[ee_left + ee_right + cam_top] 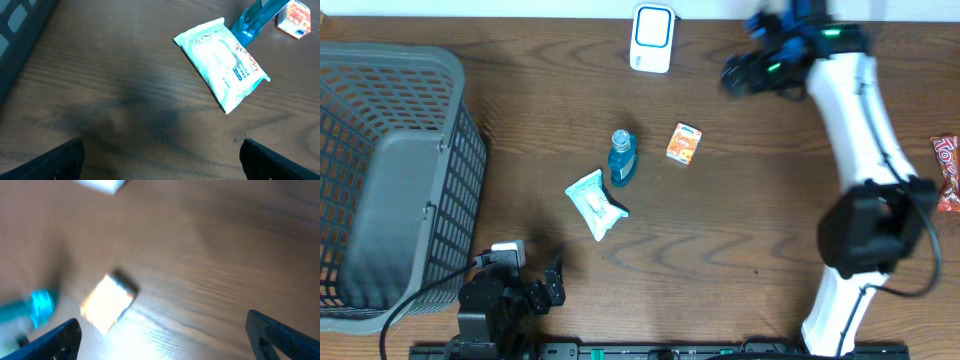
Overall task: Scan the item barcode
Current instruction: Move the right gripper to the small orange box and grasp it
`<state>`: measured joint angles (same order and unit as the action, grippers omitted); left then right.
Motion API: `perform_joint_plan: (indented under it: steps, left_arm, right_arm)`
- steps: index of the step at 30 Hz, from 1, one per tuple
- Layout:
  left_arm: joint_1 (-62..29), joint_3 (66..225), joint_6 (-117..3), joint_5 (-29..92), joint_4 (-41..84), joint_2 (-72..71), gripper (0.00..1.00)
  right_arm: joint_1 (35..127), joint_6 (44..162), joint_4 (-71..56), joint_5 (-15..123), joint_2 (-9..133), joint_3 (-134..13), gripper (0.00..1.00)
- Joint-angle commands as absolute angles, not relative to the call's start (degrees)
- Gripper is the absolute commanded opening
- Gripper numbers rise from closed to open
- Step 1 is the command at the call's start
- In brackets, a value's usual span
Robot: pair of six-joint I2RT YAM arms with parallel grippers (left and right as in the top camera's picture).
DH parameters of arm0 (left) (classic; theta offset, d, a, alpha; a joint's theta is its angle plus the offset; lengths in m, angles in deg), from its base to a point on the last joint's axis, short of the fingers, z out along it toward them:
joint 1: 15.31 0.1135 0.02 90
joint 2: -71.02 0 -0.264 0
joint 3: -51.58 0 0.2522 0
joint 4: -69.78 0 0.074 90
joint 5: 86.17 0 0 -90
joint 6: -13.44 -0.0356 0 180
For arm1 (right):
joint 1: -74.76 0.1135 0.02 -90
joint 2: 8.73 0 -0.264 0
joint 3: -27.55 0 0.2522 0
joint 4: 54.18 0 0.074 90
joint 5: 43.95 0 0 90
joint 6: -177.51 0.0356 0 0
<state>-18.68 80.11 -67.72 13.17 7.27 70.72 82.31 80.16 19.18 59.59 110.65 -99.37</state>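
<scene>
Left pincer spread wide, empty, near the front edge of the surface, right pincer likewise but near the back edge, open room beneath both

Orange carton — free, near white scanner

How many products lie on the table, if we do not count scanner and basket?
4: wipes pack near the middle, bottle just above it, box right of the bottle, red packet at the right edge, partly cut off. The right arm may hide more.
</scene>
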Motion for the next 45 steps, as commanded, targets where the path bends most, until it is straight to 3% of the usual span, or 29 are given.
perform_joint_plan:
  steps: [1,14,23,24,25,26,28,36,42,45]
  left_arm:
    - [-18.49,79.69,-67.67,13.87,5.30,70.81,0.99]
    - [-18.49,79.69,-67.67,13.87,5.30,70.81,0.99]
    - [-18.49,79.69,-67.67,13.87,5.30,70.81,0.99]
    - [-18.49,79.69,-67.67,13.87,5.30,70.81,0.99]
    - [-18.49,79.69,-67.67,13.87,5.30,70.81,0.99]
    - [-18.49,79.69,-67.67,13.87,5.30,70.81,0.99]
    - [-18.49,79.69,-67.67,13.87,5.30,70.81,0.99]
    - [-18.49,79.69,-67.67,13.87,5.30,70.81,0.99]
    - [-18.49,79.69,-67.67,13.87,5.30,70.81,0.99]
    - [-18.49,79.69,-67.67,13.87,5.30,70.81,0.99]
  right_arm:
    - [86.42,55.18,20.68,60.51,115.48,-98.98,0.96]
    - [88.01,47.55,15.66,73.82,126.36,-98.98,0.89]
    - [88.14,46.50,14.06,75.29,130.58,-98.98,0.75]
    - [88.14,46.50,14.52,75.37,130.82,-98.98,0.67]
    - [88.14,46.50,15.04,75.33,130.84,-98.98,0.40]
    - [88.14,46.50,15.53,75.33,130.91,-98.98,0.22]
    - [88.14,46.70,16.73,74.89,130.91,-98.98,0.01]
    - [87.90,68.27,19.26,74.76,130.38,-100.75,0.01]
    - [86.59,98.72,24.71,75.31,128.00,-102.26,0.01]
    - [85.78,106.37,29.51,80.44,126.91,-102.26,0.01]
